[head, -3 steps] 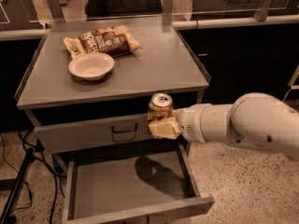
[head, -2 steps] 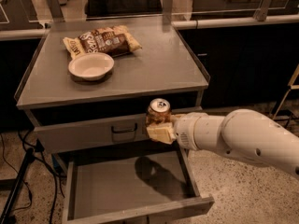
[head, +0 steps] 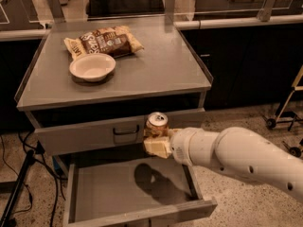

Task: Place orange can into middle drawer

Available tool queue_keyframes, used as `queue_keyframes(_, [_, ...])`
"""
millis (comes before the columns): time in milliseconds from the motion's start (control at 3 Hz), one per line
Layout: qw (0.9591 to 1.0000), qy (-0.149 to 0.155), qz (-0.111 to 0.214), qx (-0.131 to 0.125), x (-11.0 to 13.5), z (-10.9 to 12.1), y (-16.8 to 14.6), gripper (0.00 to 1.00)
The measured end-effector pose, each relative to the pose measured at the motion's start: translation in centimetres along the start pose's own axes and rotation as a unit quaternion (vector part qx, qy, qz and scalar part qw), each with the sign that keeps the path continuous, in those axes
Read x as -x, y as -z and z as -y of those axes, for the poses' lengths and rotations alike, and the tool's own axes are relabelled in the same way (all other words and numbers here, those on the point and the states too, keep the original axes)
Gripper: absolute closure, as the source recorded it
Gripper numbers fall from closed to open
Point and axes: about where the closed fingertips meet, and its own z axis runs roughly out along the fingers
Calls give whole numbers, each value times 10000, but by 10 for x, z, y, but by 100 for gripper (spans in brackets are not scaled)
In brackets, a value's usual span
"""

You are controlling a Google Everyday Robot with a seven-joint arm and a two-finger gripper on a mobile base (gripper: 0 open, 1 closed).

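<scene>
The orange can point(head: 156, 125) stands upright in the air, silver top up, held by my gripper point(head: 156, 144), which is shut on its lower half. My white arm reaches in from the right. Below them the middle drawer point(head: 104, 195) is pulled out, its grey floor bare except for the shadow of the can and gripper. The can hangs above the drawer's back right part, in front of the grey drawer front point(head: 90, 135) with the dark loop handle.
On the grey cabinet top point(head: 156, 70) lie a brown-and-cream snack bag point(head: 103, 40) and a white bowl point(head: 92, 66). Dark cables and a stand leg point(head: 16, 193) run down the left of the cabinet. A wheeled frame point(head: 286, 115) stands at the far right.
My arm has moved down, lowering the can toward the open drawer. The can stays upright in the grip.
</scene>
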Motion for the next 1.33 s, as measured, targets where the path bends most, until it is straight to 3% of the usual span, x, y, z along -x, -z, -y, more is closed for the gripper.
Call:
queue_keyframes(667, [9982,-526,165,-218,-50,-6,-45,100])
queue_keyframes(1000, [9982,-535,163,-227,-51,-7,-46,100])
queue_keyframes(1333, [9960,-765,113,-442,-72,-12,-60,100])
